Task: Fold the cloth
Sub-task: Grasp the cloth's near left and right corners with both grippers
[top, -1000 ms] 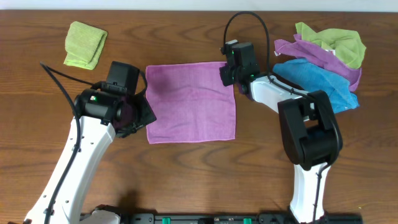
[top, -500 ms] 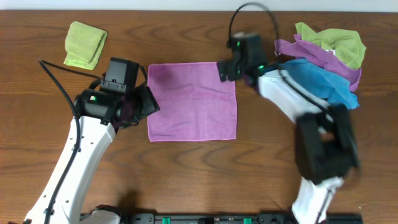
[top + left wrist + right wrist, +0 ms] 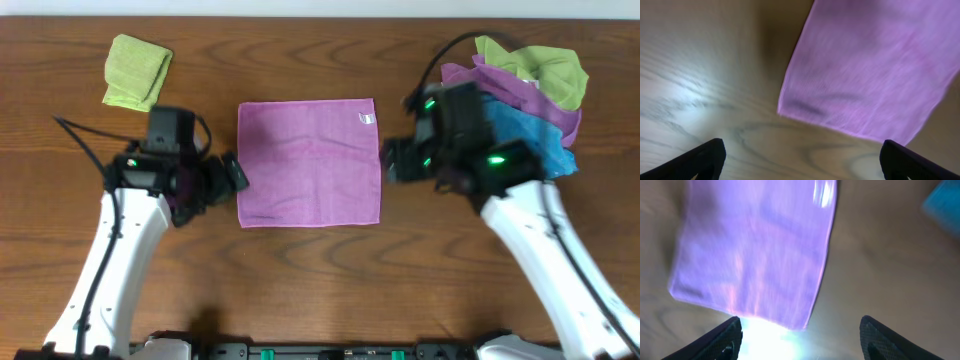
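Seen from overhead: purple cloth [image 3: 308,162] lies flat and unfolded in the middle of the table [image 3: 300,290], left gripper [image 3: 228,172] at its left edge, right gripper [image 3: 393,160] just off its right edge; folded green cloth [image 3: 137,72] far left, heap of cloths [image 3: 530,90] far right. Left wrist, blurred: fingertips [image 3: 702,157] spread wide at both lower corners, nothing between them, cloth corner on the wood ahead. Right wrist, blurred too: fingertips [image 3: 720,340] wide apart and empty, cloth's right edge with its tag [image 3: 822,192] ahead, bit of blue cloth [image 3: 945,197] top right
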Controlling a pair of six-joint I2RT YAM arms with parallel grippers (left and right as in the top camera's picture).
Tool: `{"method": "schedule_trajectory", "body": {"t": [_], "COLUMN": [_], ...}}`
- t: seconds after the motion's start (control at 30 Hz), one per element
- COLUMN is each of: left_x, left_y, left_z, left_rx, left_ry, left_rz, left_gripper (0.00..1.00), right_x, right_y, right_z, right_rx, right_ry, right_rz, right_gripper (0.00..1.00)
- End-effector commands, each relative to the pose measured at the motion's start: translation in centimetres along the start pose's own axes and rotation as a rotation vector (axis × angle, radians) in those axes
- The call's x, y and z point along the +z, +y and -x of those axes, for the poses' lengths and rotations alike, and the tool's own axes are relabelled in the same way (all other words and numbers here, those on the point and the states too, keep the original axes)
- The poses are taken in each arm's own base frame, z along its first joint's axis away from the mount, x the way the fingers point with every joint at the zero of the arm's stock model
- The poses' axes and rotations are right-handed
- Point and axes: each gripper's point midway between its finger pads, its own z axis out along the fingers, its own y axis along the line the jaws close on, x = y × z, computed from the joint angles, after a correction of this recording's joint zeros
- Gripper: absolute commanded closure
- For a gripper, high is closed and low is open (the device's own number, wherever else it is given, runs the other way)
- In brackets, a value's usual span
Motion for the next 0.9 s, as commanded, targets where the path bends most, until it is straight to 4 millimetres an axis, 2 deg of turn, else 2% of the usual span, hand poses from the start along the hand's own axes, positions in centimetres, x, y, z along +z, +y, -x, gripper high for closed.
{"method": "schedule_trajectory", "body": {"t": [0.0,0.17,0.33,0.37,0.6,0.73,0.87], "left_x": [2.7,4.6,5.5,5.6,6.4,8.0,9.7], "left_y": [1.1,2.0,1.8,1.9,1.4,1.3,0.9], "left_z": [-2.7,-3.7,-3.6,-3.5,-2.9,-2.9,-3.3], "left_rx": [-0.007,-0.019,-0.027,-0.027,-0.019,-0.029,-0.041], "left_ry": [0.107,0.126,0.116,0.111,0.09,0.128,0.191], "left_rz": [-0.021,-0.042,-0.091,-0.095,-0.13,-0.135,-0.167], "left_gripper": [0.0,0.0,0.0,0.05,0.08,0.09,0.14], "right_x": [3.0,6.2,8.0,8.3,9.3,9.7,10.3], "right_y": [1.3,1.4,0.6,0.3,-1.0,-1.4,-1.7], "right_z": [-4.5,-8.2,-9.8,-10.0,-9.7,-9.5,-9.6], "right_rx": [0.091,0.143,0.164,0.17,0.23,0.24,0.243], "right_ry": [0.128,0.176,0.163,0.157,0.111,0.1,0.107], "right_rz": [0.104,0.188,0.199,0.198,0.252,0.274,0.268], "right_gripper": [0.24,0.25,0.28,0.3,0.33,0.33,0.33]}}
